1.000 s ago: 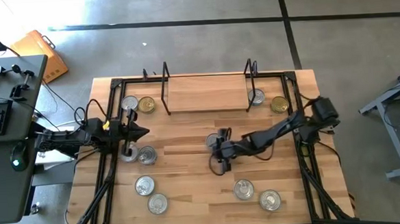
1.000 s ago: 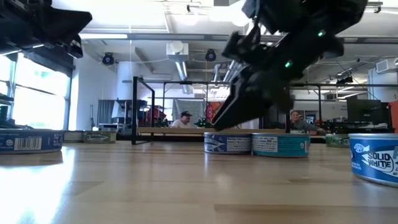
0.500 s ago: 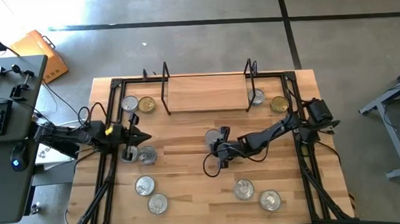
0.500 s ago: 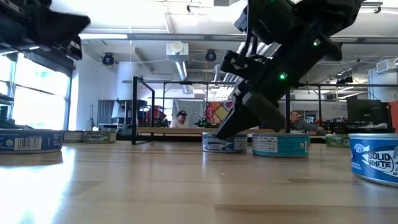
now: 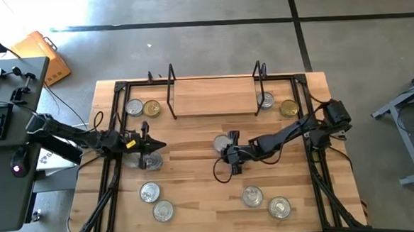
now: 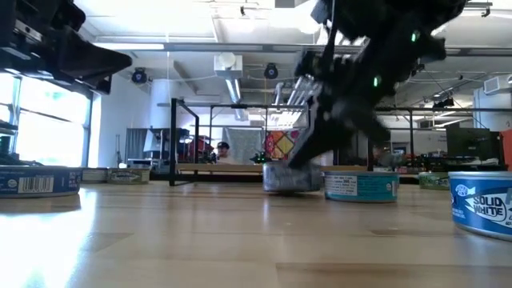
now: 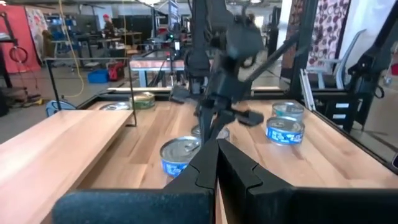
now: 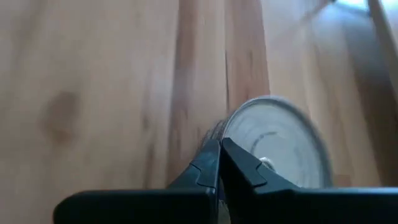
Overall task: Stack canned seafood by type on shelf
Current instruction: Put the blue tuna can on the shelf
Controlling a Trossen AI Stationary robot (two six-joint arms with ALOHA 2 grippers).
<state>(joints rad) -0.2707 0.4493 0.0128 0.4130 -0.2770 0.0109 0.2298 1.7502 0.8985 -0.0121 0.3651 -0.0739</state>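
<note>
Centre of the high view: right fingers [image 8: 206, 167] shut tight, after standing about half open a second ago. Nothing clamped between them. Closed just beside the silver-topped tin [image 8: 278, 148], not around it; seen in the right wrist view lying beyond the joined tips, maybe touching them, hard to tell. Same tin blurred in the low view, and sitting a little nearer the shelf [image 5: 213, 96] in the high view than before, so probably nudged during the closing.

Meaning for the task: most likely a missed grasp. Tin tipped or raised a little off the surface [image 5: 196, 180], shelf board bare, no stack begun. Best to open again and come down with one finger on each side of the tin.

Left of centre: left fingers [image 7: 210, 163] shut too, holding nothing, moved somewhat toward the middle since a second ago and now above another tin [image 5: 151, 161].

Remaining tins spread out: two at the shelf's left end, two at its right end, two in the lower left, two in the lower right.
</note>
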